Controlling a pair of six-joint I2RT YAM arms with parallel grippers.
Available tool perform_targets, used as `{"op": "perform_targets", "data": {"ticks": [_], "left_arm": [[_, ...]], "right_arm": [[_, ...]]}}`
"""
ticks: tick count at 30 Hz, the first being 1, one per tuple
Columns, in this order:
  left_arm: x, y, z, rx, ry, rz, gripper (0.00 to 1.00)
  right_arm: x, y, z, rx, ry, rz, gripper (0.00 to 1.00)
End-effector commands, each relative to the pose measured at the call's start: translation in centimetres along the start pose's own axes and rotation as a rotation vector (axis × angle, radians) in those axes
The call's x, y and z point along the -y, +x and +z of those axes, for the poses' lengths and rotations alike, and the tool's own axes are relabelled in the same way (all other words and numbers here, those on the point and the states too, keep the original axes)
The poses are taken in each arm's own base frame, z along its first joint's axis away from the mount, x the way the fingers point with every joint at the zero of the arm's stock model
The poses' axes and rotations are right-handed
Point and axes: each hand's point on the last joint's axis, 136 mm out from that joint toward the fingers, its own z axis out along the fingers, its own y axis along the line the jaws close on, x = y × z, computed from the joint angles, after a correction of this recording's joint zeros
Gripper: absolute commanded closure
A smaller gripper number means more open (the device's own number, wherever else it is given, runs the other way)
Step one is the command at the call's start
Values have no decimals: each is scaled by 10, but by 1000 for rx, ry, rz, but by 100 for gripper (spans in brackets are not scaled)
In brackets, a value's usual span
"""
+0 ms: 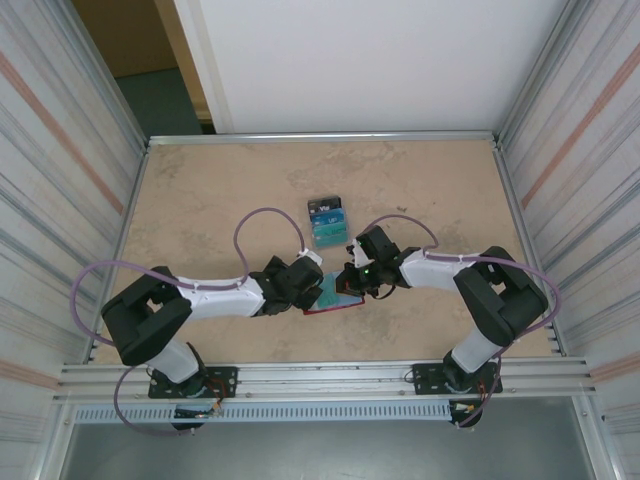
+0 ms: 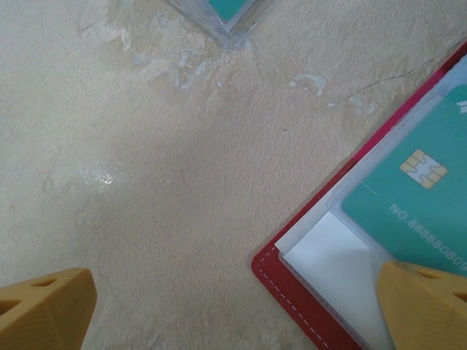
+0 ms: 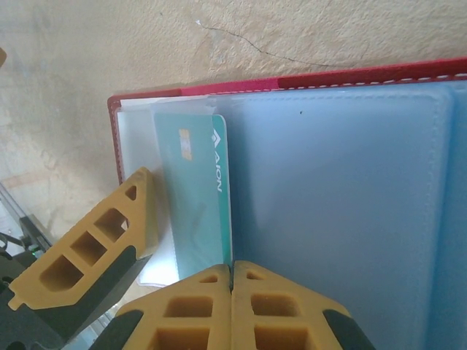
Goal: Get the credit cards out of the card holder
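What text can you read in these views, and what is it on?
"AION", beside a diamond logo: on the teal card in the card holder sleeve, right wrist view.
"NO 88888...", the rest cut off: on the teal card, left wrist view.
Pale marks on the card pile: too small to read.

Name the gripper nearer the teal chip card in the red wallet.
Right. The shut right gripper meets the teal chip card; the open left gripper straddles the red wallet corner, one finger beside the card.
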Motion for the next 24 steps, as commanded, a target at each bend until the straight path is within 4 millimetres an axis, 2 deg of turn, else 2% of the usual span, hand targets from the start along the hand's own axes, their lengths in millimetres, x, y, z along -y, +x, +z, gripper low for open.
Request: {"op": "perform_targets", "data": {"ticks": [1, 12, 18, 24], "left_arm": [[-7, 16, 3, -50, -32, 28, 1], [-2, -26, -18, 88, 47, -69, 1], [8, -26, -6, 58, 69, -39, 1], [12, -16, 4, 16, 64, -11, 1]], "right_arm": [[9, 2, -5, 6, 24, 7, 94], [8, 2, -2, 1, 11, 12, 94], [8, 2, -1, 6, 5, 15, 92], [10, 2, -1, 6, -6, 28, 90]]}}
